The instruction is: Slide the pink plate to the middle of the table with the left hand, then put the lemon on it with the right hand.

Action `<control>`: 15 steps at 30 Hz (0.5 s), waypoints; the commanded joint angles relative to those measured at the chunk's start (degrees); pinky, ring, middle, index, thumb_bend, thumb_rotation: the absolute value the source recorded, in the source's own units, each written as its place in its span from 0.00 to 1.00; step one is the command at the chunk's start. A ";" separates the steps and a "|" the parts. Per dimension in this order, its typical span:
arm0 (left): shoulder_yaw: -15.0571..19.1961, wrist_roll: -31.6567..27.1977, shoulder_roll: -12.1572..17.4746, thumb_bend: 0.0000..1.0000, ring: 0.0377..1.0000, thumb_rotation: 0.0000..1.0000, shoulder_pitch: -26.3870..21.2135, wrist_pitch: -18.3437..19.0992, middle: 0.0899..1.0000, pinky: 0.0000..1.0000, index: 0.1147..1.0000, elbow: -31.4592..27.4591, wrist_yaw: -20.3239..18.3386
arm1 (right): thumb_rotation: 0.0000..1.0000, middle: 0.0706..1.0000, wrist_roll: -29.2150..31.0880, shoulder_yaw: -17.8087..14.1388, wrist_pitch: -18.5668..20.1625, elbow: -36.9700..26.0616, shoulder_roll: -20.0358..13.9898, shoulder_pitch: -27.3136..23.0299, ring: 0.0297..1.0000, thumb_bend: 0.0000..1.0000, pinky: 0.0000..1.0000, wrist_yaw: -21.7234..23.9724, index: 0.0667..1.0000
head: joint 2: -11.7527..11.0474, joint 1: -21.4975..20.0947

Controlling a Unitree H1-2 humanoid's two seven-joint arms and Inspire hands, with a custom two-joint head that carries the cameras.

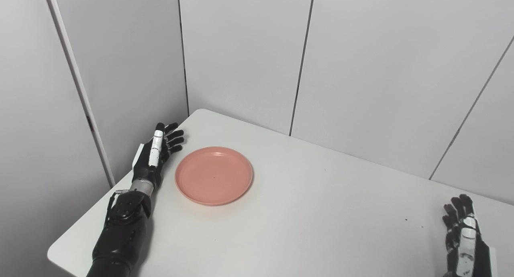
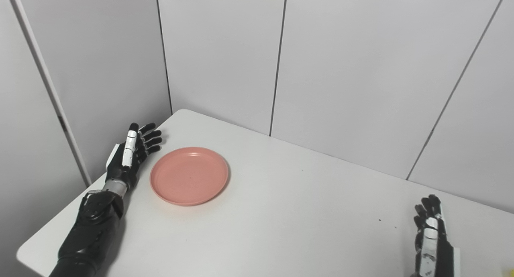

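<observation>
Round, shallow pink plastic plate [image 1: 214,176] sits flat on the white tabletop [image 1: 305,212], left of centre and toward the far-left corner. It carries nothing.

My left hand [image 1: 157,154], black with a white strip along one finger, stands edge-on just beside the plate's left rim. Fingers extended and slightly spread, grasping nothing. A thin gap of table shows between palm and rim, so I read it as not yet touching.

My right hand [image 2: 431,237] rests low at the near-right table edge, well apart from the plate, fingers loosely extended and holding nothing.

Step in hand, as I judge it: the push itself. I'd bring the palm side flat against the rim first, low to the table, then drive steadily right and a little toward me. Contact near the middle of the rim's left side should keep the plate from spinning off the hand. A slow push matters, since a light plastic plate may skate on this smooth surface.

View differences: no lemon is clearly in sight in either camera. The right eye view alone shows a faint yellow sliver at its bottom-right corner, possibly the fruit; I can't say. The left eye view cuts that corner off.
</observation>
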 commanded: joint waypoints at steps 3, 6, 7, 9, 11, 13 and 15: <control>-2.76 0.23 -1.79 0.77 0.79 1.00 -1.48 2.25 0.78 0.79 0.78 -2.10 -2.01 | 0.93 0.93 0.16 -0.24 0.11 1.39 0.71 2.80 0.93 0.59 0.96 -0.24 0.92 | 0.17 -0.04; -3.96 0.91 -2.03 0.80 0.79 1.00 -1.79 2.74 0.77 0.79 0.78 -2.10 -1.89 | 0.94 0.93 0.02 -0.13 -0.03 1.33 0.55 2.84 0.93 0.58 0.96 -0.08 0.93 | 0.19 0.02; -4.23 0.97 -2.10 0.80 0.79 1.00 -1.77 3.00 0.77 0.79 0.78 -2.38 -1.69 | 0.94 0.93 0.03 -0.13 -0.03 1.34 0.53 2.84 0.93 0.58 0.96 -0.05 0.93 | 0.20 0.03; -5.01 1.18 -2.59 0.79 0.79 1.00 -1.48 4.39 0.78 0.80 0.78 -4.56 -1.21 | 0.94 0.93 0.06 -0.05 0.27 1.17 0.49 2.85 0.94 0.59 0.97 0.04 0.93 | 0.21 0.01; -5.53 1.29 -2.88 0.77 0.80 1.00 -1.44 5.53 0.78 0.80 0.79 -5.75 -0.97 | 0.94 0.94 0.05 -0.02 0.31 1.03 0.51 2.89 0.94 0.59 0.97 0.04 0.93 | 0.28 0.03; -5.82 1.27 -3.11 0.76 0.80 1.00 -1.44 6.02 0.78 0.80 0.79 -6.55 -1.08 | 0.94 0.94 0.10 -0.09 0.52 0.95 0.55 2.92 0.94 0.59 0.97 -0.07 0.94 | 0.28 0.03; -6.40 1.38 -3.27 0.78 0.80 1.00 -1.45 6.22 0.79 0.80 0.79 -7.17 -1.45 | 0.95 0.94 0.11 -0.09 0.42 1.03 0.48 2.90 0.94 0.58 0.98 0.02 0.94 | 0.32 -0.08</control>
